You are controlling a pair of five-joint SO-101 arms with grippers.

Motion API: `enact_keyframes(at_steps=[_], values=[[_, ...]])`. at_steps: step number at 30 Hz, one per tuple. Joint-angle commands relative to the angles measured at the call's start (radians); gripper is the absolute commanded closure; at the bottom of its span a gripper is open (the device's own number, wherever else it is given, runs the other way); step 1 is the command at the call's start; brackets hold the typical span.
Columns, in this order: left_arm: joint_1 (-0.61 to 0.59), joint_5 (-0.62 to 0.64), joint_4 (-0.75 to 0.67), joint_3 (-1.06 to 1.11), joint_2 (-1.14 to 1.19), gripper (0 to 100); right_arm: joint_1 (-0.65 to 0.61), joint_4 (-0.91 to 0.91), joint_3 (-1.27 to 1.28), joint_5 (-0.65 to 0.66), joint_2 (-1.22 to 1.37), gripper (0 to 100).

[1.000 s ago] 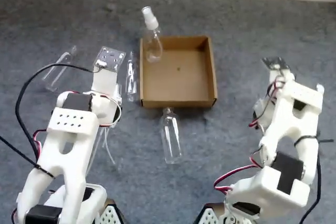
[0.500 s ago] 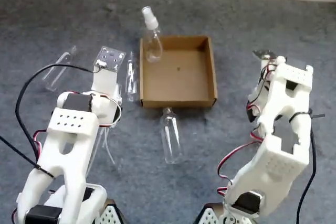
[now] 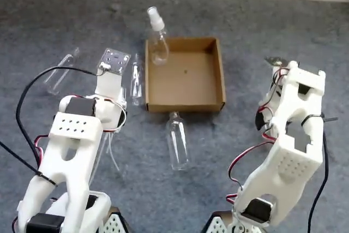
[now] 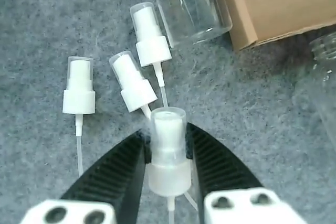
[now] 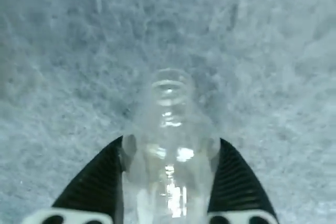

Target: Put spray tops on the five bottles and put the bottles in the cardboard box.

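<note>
We are gripping an uncapped bottle (image 5: 169, 150), right jaws clamped on its body, and the right arm (image 3: 292, 135) is unfolding and reaching down at the frame's right from its folded pose of a second ago. The left arm (image 3: 76, 129) is keeping still, left jaws clamped on a spray top (image 4: 168, 150), so we are judging that capping comes next. A capped bottle (image 3: 158, 45) is lying across the cardboard box (image 3: 221, 75) at its upper-left corner, an open bottle (image 3: 177, 143) is lying just below its lower edge, and bare desk (image 3: 245, 31) between box and right arm is leaving room.
</note>
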Motion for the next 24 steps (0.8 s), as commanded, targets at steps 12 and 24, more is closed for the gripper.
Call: enact_keyframes(at_steps=[12,24], values=[[0.015,0.066,0.097,-0.171,-0.209,99,-0.357,-0.143,0.271,-0.176,-0.774,99.6],[-0.162,0.201,-0.012,-0.174,-0.674,100,-0.909,-0.364,0.538,-0.284,-1.009,99.6]])
